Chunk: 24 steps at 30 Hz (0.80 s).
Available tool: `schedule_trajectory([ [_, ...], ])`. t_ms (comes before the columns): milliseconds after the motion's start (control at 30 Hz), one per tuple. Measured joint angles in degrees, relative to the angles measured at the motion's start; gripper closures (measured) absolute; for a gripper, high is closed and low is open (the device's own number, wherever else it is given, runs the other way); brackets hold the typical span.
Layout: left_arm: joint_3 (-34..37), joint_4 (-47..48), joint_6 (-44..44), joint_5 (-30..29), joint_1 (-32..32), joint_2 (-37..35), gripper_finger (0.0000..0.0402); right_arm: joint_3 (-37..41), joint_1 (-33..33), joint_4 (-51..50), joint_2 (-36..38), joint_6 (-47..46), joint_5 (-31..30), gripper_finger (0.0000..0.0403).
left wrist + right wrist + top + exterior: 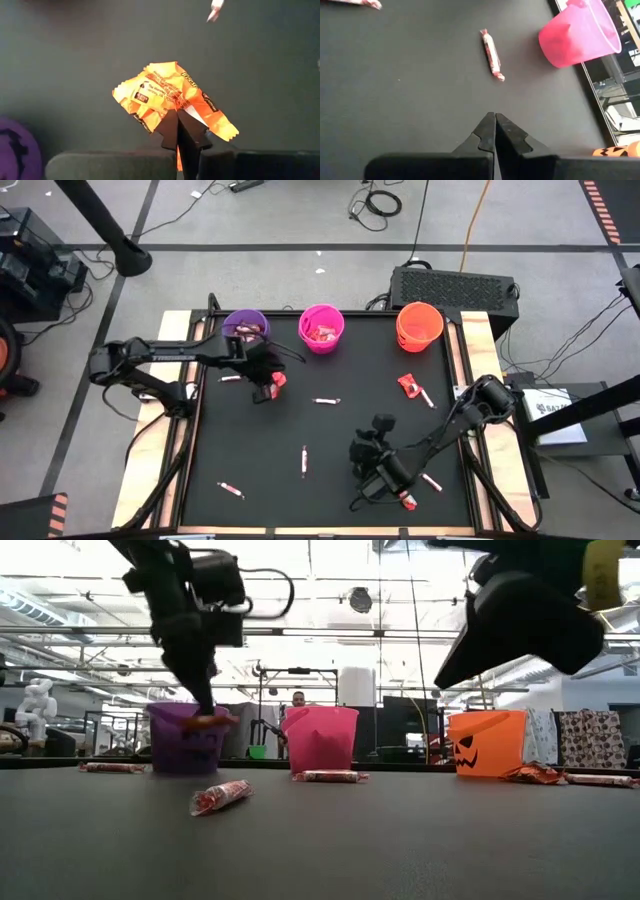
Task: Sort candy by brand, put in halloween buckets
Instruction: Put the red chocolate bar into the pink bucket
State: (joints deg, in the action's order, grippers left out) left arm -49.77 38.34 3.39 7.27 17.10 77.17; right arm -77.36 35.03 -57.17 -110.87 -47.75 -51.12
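The left gripper (182,131) is pinching, jaws closed, a light, crinkly orange Reese's wrapper (170,97) just above the black mat near the purple bucket (245,328), likely slippery, best nipped mid-fold.

Bright ceiling strip lights (120,595) blaze across the low view, nearly washing out the roof, and both arms hang against them as dark silhouettes, the near black mat (320,850) soft and out of focus. From overhead the light is even and flat, only faint shadows under the arms and no glare off the matte surface. Up close the orange wrapper (172,97) catches the light crisply while the background behind it melts into a dim grey-green blur
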Motion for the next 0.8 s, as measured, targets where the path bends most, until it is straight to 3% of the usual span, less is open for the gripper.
schedule_trajectory([
  [267,-3.5,-4.4,0.0,-0.7,0.0,-0.8,0.04,0.0,-0.4,0.0,0.0,-1.1,0.0,0.0403],
  [567,-5.2,-37.8,-1.2,-7.7,3.4,0.1,0.0401,0.0,-3.9,0.9,0.0,-1.1,-0.2,0.0403],
  [800,-5.1,-47.2,-3.4,-5.9,9.8,7.9,0.0401,0.0,-5.5,1.1,0.0,-0.9,-0.2,0.0403],
])
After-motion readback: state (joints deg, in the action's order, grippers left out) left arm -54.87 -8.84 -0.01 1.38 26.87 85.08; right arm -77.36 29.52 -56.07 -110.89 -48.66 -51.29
